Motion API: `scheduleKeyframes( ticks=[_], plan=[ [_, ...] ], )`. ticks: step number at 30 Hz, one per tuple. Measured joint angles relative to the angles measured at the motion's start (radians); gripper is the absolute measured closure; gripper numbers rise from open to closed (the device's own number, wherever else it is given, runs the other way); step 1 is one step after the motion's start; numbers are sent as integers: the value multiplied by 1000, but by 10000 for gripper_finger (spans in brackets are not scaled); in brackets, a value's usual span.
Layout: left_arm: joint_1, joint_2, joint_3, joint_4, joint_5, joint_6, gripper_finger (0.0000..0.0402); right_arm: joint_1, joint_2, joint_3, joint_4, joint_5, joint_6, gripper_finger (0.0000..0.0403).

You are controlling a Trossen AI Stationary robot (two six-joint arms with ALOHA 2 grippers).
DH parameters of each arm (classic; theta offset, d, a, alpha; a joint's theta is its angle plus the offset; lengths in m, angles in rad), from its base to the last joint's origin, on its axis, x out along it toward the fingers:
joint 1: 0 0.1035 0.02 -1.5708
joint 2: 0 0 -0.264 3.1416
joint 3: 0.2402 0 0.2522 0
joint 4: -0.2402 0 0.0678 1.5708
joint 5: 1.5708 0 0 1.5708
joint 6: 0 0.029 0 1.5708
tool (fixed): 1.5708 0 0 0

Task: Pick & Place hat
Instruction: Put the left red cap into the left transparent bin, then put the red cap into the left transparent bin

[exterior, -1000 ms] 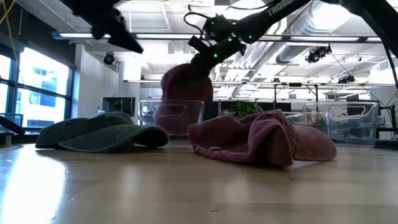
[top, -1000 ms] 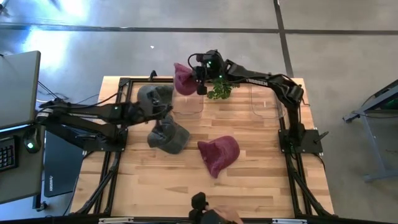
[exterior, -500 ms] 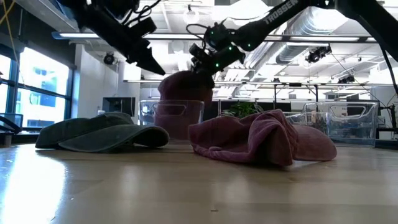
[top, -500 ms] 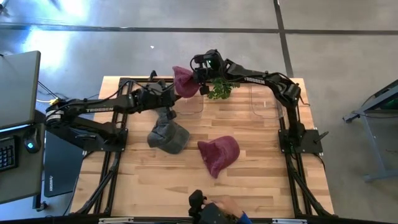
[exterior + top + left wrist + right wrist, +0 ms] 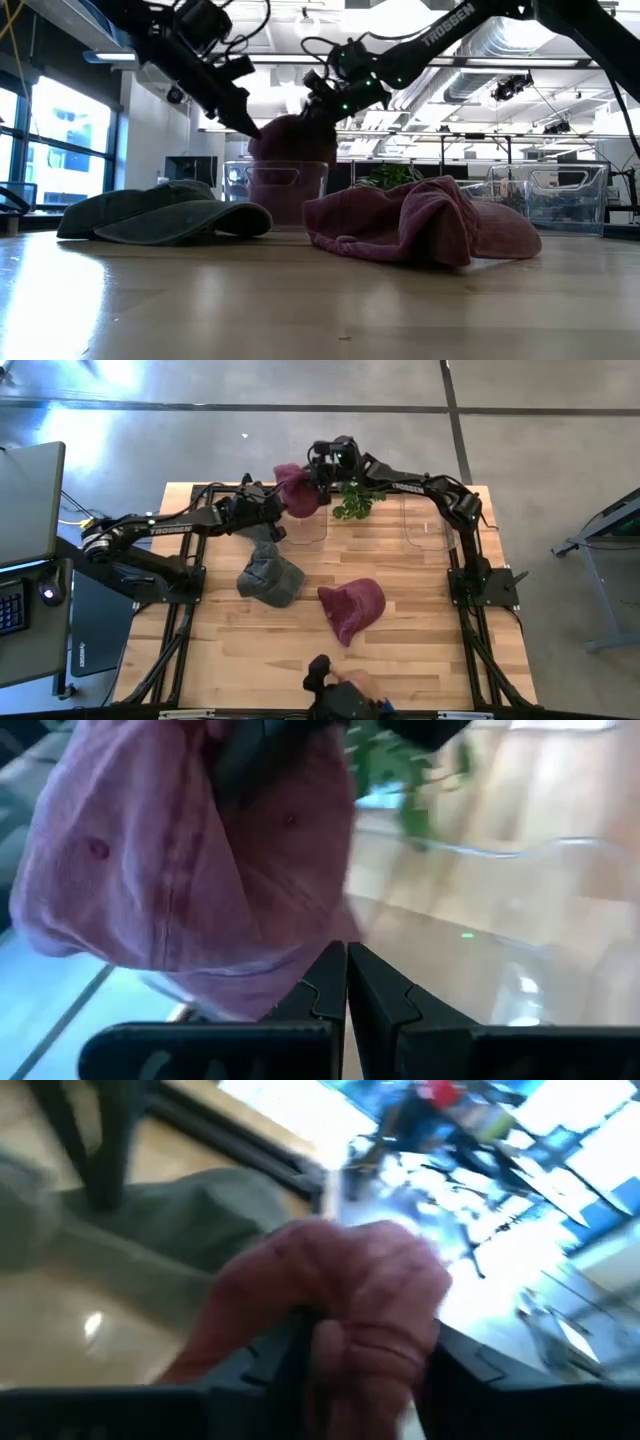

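A maroon cap (image 5: 294, 490) hangs over the left clear bin (image 5: 303, 530) at the table's far side, its lower part down inside the bin (image 5: 275, 190). My right gripper (image 5: 322, 472) stands above it, fingers parted, with a bunch of the cap's cloth (image 5: 365, 1320) between them. My left gripper (image 5: 277, 510) is shut, and its tips (image 5: 346, 975) sit right at the cap's upper left side. Whether they touch it I cannot tell. My right gripper has a gathered fold at the cap's top (image 5: 360, 1350) between its two parted fingers (image 5: 285, 1345), which come from above, slanting down from the table's right. The cloth fills the gap. The cap hangs below the fingers, its lower part inside the bin.
A grey-green cap (image 5: 270, 576) and a second maroon hat (image 5: 352, 608) lie on the table's middle. A green sprig (image 5: 352, 506) and another clear bin (image 5: 430, 520) stand at the far side. A person's hand (image 5: 350, 700) shows at the near edge.
My left gripper has swung from the grey-green cap toward the far edge and the maroon cap, ending beside it. My right gripper has shifted slightly toward the table's left and far edge, and the maroon cap has moved left with it and sunk a little into the bin.
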Motion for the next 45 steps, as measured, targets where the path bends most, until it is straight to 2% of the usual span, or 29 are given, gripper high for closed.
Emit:
scheduleKeyframes(
  ticks=[6,11,14,17,20,23,28,30,34,37,40,42,45],
  plan=[
    [-3,43,1,44,-59,-48,397,-13,-53,0,-5,19,75,195],
    [7,44,1,41,-73,-49,397,-18,-146,1,-151,3,144,182],
    [55,28,1,34,-85,-49,397,-24,-183,1,-325,-76,164,194],
    [128,28,2,49,-88,-50,397,-42,-184,1,-509,-184,139,226],
    [204,28,2,60,-86,-49,397,-60,-150,0,-538,-220,158,273],
    [278,29,2,99,-27,-31,397,-73,-113,0,-481,-118,203,325],
    [350,29,2,171,174,5,397,-106,-72,0,-322,132,311,394],
    [349,29,2,195,242,22,397,-118,-67,0,-256,188,345,396],
    [348,29,2,238,331,62,397,-129,-67,0,-173,198,363,378],
    [349,33,2,245,338,64,397,-108,-91,0,-215,248,359,378],
    [326,20,0,176,327,65,397,-59,-162,-1,-348,264,346,391],
    [288,-14,0,111,290,92,400,1,-212,1,-455,267,327,399],
    [187,-69,0,45,172,138,401,124,-260,2,-590,317,317,398]
  ],
)
